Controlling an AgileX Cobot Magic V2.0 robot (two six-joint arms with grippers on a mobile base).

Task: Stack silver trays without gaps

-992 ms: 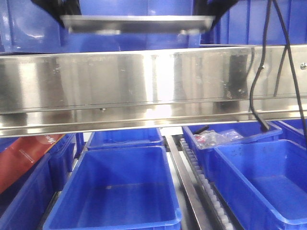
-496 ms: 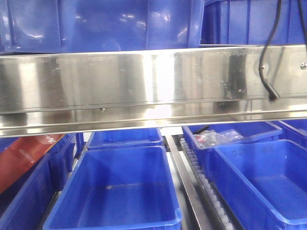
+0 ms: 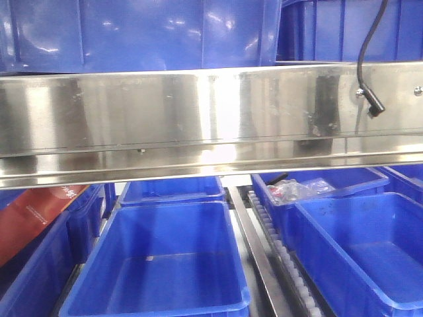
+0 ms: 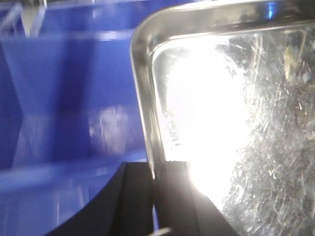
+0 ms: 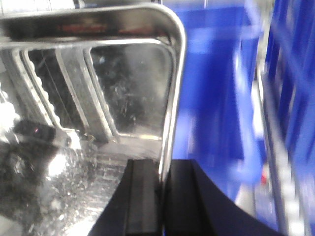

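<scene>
- Bottom centre, the left gripper (image 4: 155, 196) has its jaws clamped on the left rim of the silver tray (image 4: 142, 98). Glare whites out the tray floor, and a blue bin wall (image 4: 64, 98) stands beside that edge.
- The right gripper (image 5: 161, 196) pinches the tray's right rim, with blurred blue bins (image 5: 221, 98) to the right.
- A steel beam (image 3: 198, 119) spans mid-frame over open bins. The print on the red pack (image 3: 33, 218), lower left, is unreadable.

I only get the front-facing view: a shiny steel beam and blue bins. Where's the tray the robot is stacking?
Observer: The left wrist view shows it: the left gripper is clamped on the rim of the silver tray, beside a rounded corner.
Visitor: And the other arm?
Observer: The right gripper pinches a tray rim too, near another rounded corner.
Visitor: What's around it?
Observer: Mostly blue bin walls, past the tray's edge in both wrist views.
</scene>
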